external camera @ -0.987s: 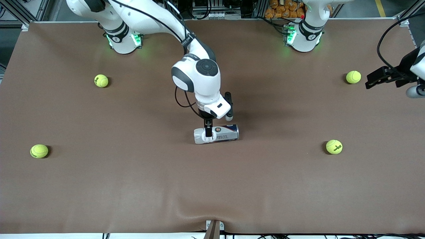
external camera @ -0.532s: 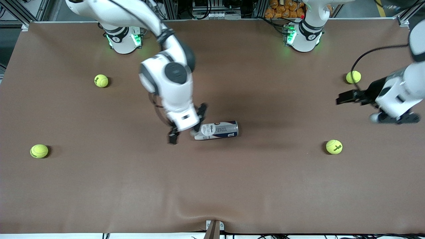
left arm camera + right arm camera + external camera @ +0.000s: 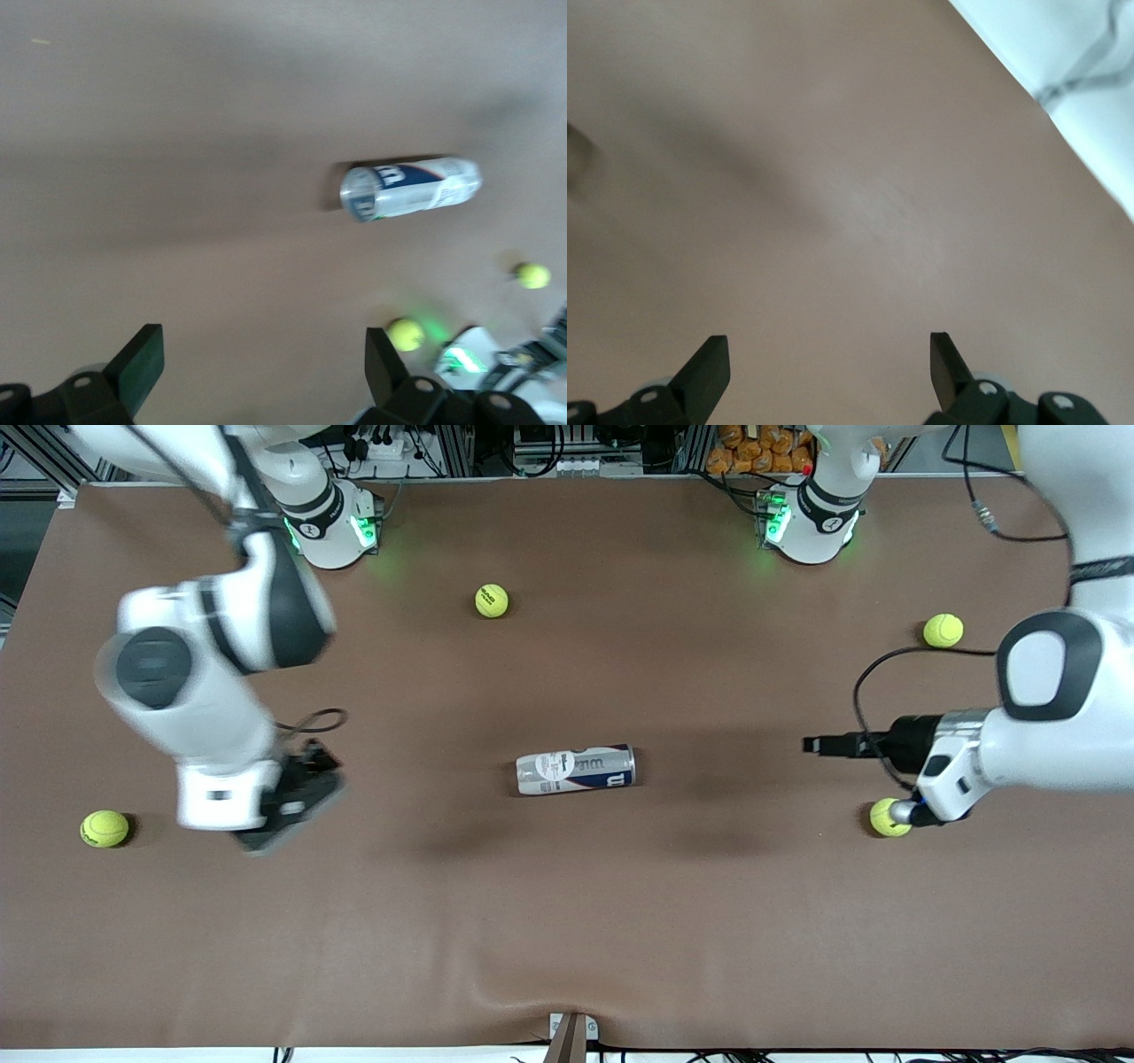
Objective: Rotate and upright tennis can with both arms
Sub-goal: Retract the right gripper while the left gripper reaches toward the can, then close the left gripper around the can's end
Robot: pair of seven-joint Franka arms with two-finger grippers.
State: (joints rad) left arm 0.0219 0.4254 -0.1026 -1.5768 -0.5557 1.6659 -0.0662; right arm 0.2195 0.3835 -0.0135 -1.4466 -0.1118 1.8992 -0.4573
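Note:
The tennis can [image 3: 576,771] lies on its side in the middle of the brown table [image 3: 567,921], with its white and navy W label facing up. It also shows in the left wrist view [image 3: 410,188]. My left gripper [image 3: 815,744] is open and empty over the table toward the left arm's end, pointing at the can and apart from it; its jaws stand wide apart in the left wrist view [image 3: 263,372]. My right gripper [image 3: 292,797] is open and empty over bare table toward the right arm's end, well away from the can, and also shows in its wrist view [image 3: 828,372].
Yellow-green tennis balls lie about: one near the right arm's base [image 3: 492,600], one at the left arm's end [image 3: 943,631], one partly under the left wrist [image 3: 886,817], and one at the right arm's end [image 3: 104,828]. The table's edge shows in the right wrist view [image 3: 1063,97].
My right gripper has let go of the can and swung away toward the right arm's end. My left arm has moved in toward the can. The can has rolled slightly.

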